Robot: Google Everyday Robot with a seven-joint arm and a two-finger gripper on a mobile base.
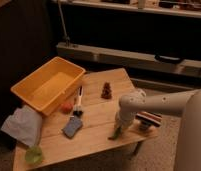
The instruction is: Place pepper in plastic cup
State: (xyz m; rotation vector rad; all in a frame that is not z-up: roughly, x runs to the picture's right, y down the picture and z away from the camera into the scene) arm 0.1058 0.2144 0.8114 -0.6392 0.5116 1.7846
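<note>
The pepper (115, 133) is a slim dark green piece lying at the table's front right edge, partly hidden by my gripper. My gripper (117, 129) points down right on top of it, at the end of the white arm coming in from the right. The plastic cup (34, 154) is small, light green and translucent. It stands at the table's front left corner, far to the left of the gripper.
A big yellow-orange bin (31, 85) stands at the back left. A small red-orange round thing (67, 106), a black-and-white brush (79, 100) and a blue sponge (72, 126) lie mid-table. A brown cone (107, 90), a white crumpled bag (21, 125) and a striped object (148, 119) are also there.
</note>
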